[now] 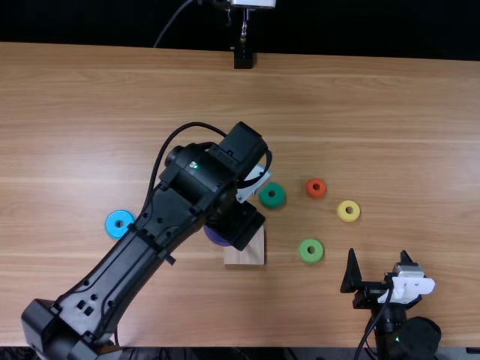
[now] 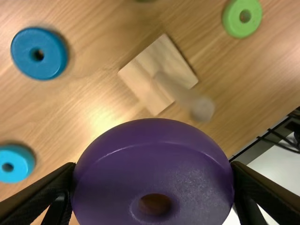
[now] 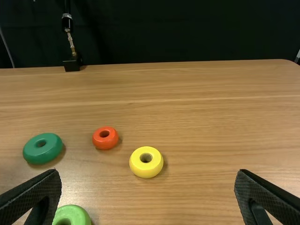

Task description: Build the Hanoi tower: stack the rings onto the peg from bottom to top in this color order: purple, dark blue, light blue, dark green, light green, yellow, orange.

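The thick purple ring (image 2: 154, 164) is held in the left gripper (image 1: 241, 225) near the upright peg (image 2: 202, 108), six loose rings (image 2: 23, 51) scattered around.

Count of rings: seven in total, one to each colour. Itemised, these are one purple ring (image 2: 152, 164), one dark blue ring (image 2: 28, 61), one light blue ring (image 1: 112, 219), one dark green ring (image 3: 33, 152), one light green ring (image 2: 232, 19), one yellow ring (image 3: 145, 172) and one orange ring (image 3: 108, 142). Wooden bases: one base (image 2: 143, 79). Pegs: one peg (image 2: 202, 108). Worktops: one worktop (image 1: 112, 90). Robot arms: two, namely one left arm (image 1: 120, 274) and one right arm (image 1: 409, 337). Grippers: two, recorded as one left gripper (image 1: 241, 225) and one right gripper (image 1: 377, 259), with one pair of jaws apiece. Black blocks at the far edge: one block (image 1: 243, 58).
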`<state>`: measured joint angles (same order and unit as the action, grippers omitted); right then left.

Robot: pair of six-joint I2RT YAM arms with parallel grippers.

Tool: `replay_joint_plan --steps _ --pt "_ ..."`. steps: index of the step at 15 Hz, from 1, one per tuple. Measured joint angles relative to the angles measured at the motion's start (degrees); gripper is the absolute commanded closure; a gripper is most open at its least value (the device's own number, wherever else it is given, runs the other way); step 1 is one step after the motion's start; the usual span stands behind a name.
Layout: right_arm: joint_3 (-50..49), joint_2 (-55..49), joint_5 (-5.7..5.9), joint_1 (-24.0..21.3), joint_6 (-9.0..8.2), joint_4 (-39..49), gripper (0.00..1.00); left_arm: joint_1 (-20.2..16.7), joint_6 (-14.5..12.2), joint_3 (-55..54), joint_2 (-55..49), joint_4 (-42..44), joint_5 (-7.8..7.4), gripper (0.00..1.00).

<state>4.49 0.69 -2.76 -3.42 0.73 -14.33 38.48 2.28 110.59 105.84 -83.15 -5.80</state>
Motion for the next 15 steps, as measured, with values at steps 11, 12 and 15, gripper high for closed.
replay_joint_plan --steps 11,12,15 --pt "0.0 0.0 0.0 0.0 0.0 0.0 0.0 4.3 2.4 4.8 4.6 0.8 -0.39 1.0" --pt "0.0 0.0 0.0 0.0 0.0 0.0 0.0 4.3 2.4 5.5 5.4 0.9 -0.37 1.0" --pt "0.0 0.0 0.0 0.0 0.0 0.0 0.0 4.3 2.4 6.2 5.9 1.0 -0.33 1.0"
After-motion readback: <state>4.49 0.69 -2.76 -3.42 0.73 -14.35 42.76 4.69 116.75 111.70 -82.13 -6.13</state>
